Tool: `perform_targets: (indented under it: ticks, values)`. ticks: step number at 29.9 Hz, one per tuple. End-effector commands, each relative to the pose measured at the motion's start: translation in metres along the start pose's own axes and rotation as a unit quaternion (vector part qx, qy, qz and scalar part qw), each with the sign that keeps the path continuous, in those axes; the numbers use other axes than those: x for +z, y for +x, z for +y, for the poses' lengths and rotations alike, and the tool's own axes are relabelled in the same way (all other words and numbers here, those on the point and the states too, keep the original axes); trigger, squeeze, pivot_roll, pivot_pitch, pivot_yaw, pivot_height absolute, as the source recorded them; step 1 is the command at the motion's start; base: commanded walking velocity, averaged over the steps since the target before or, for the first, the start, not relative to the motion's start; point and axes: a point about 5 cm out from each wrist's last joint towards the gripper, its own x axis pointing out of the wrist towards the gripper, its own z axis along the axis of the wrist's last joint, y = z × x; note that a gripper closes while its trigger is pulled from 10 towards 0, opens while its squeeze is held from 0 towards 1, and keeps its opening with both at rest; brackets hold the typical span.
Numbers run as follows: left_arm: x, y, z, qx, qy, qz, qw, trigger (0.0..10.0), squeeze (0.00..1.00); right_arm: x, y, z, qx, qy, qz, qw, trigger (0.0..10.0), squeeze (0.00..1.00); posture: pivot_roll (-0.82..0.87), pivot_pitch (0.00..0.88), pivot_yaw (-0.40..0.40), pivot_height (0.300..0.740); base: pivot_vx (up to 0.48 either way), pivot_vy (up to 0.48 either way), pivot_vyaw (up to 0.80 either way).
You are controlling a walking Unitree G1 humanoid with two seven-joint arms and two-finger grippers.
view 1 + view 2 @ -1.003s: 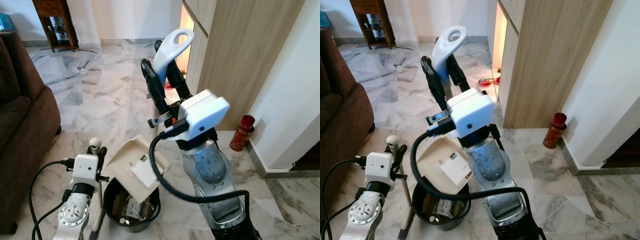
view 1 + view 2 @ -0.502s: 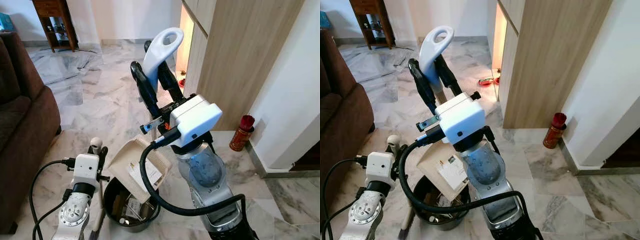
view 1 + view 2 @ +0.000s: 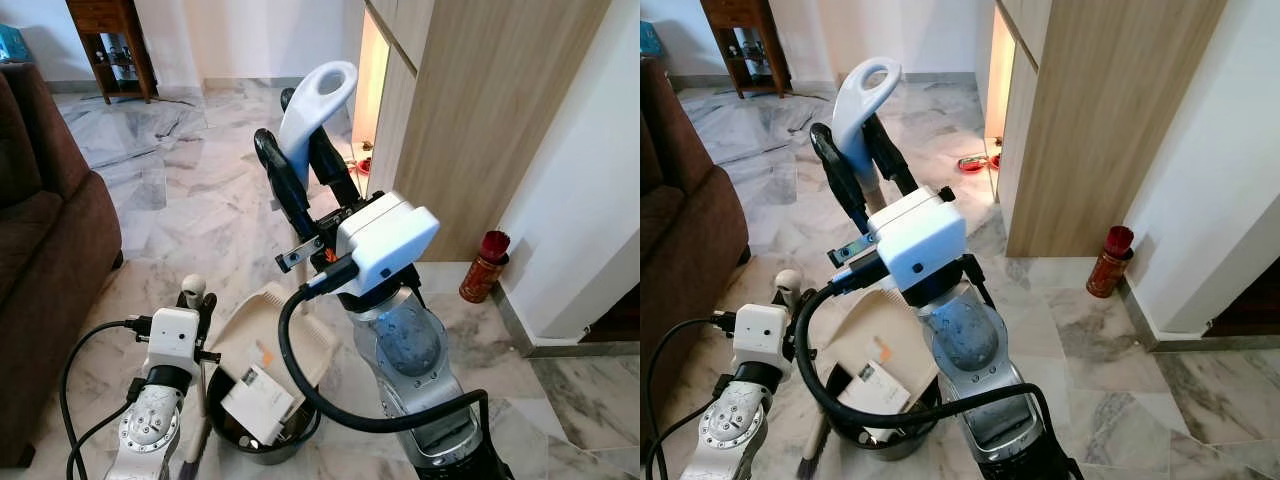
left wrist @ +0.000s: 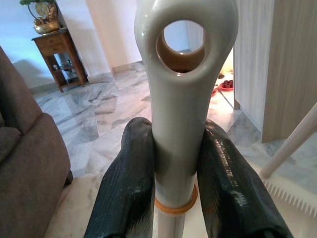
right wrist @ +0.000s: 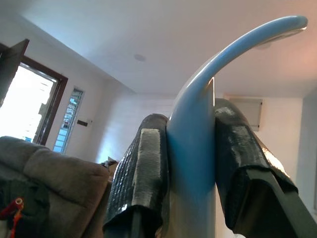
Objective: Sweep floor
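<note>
Dustpan (image 3: 285, 335), tilted over the dark bin (image 3: 262, 440) on the marble floor (image 3: 190, 190), hangs from its white handle (image 3: 312, 105), pinched by the right gripper (image 3: 300, 170). The left gripper (image 4: 176, 193) pinches the broom handle (image 4: 181, 99).

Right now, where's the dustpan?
In the left eye view the dustpan is low and centre-left, tipped over the black bin, between the left arm and the right arm, with its handle in the right gripper.
</note>
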Motion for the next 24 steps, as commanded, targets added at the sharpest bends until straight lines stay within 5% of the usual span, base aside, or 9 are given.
perform_targets:
  ticks: [1,12,16,22,24]
  values:
    - [0.008,0.005,0.000,0.004,0.004,-0.025,1.000,10.0,0.00,0.015,0.005,0.001,0.005,-0.005,-0.044,0.999,10.0,0.00,0.03,0.000,-0.013,0.740,0.000,0.000,0.00]
    - [0.007,0.004,0.000,0.005,0.005,-0.024,1.000,10.0,0.00,0.003,-0.001,-0.013,-0.032,-0.081,-0.008,0.996,10.0,0.00,0.03,0.000,-0.017,0.740,0.000,0.000,0.00]
    - [0.007,0.004,-0.001,0.002,0.004,-0.022,1.000,10.0,0.00,-0.009,-0.010,-0.041,-0.088,-0.147,0.039,0.984,10.0,0.00,0.02,0.000,-0.014,0.740,0.000,0.000,0.00]
    - [0.006,0.005,-0.001,0.000,0.002,-0.021,1.000,10.0,0.00,-0.012,-0.021,-0.063,-0.113,-0.185,0.059,0.974,10.0,0.00,0.01,0.000,-0.009,0.740,0.000,0.000,0.00]
    - [0.006,0.005,-0.001,-0.003,0.000,-0.021,1.000,10.0,0.00,-0.016,-0.034,-0.080,-0.125,-0.230,0.082,0.962,10.0,0.00,0.00,0.000,-0.004,0.740,0.000,0.000,0.00]
